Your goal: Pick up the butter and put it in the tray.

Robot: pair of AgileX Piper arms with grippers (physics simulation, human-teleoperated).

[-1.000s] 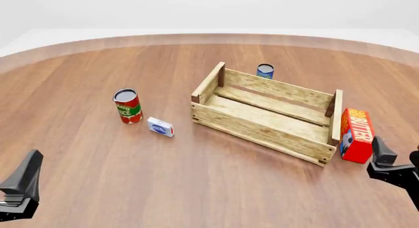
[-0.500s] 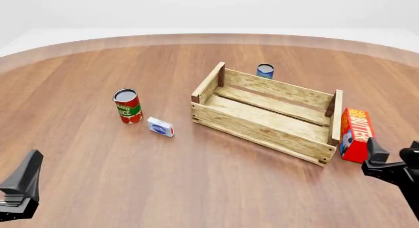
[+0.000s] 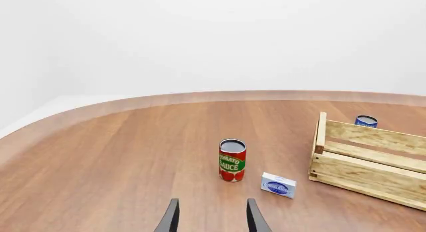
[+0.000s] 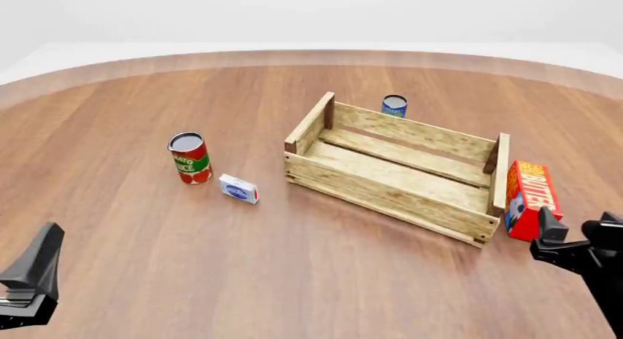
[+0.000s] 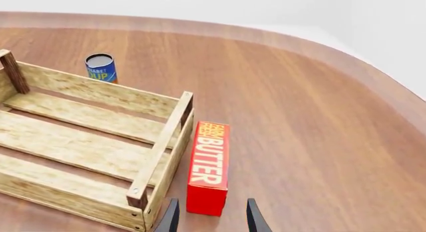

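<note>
The butter [image 4: 530,200] is a red carton with white lettering. It stands on the table just outside the right end of the tray [image 4: 387,201], a large crate of pale slats. My right gripper [image 4: 574,238] is open and empty, just on the near side of the butter and apart from it. In the right wrist view the butter [image 5: 207,167] stands straight ahead of the open right gripper [image 5: 211,220], beside the tray's end wall [image 5: 161,157]. My left gripper [image 4: 34,277] is open and empty at the near left, far from both.
A red tomato sauce can [image 4: 190,157] and a small white-and-blue box [image 4: 238,188] stand left of the tray. A blue can [image 4: 395,105] stands behind it. The table's curved far edge [image 4: 311,56] runs along the back.
My right gripper has moved left, to a spot in front of the butter. The left arm and all the objects have stayed put.
</note>
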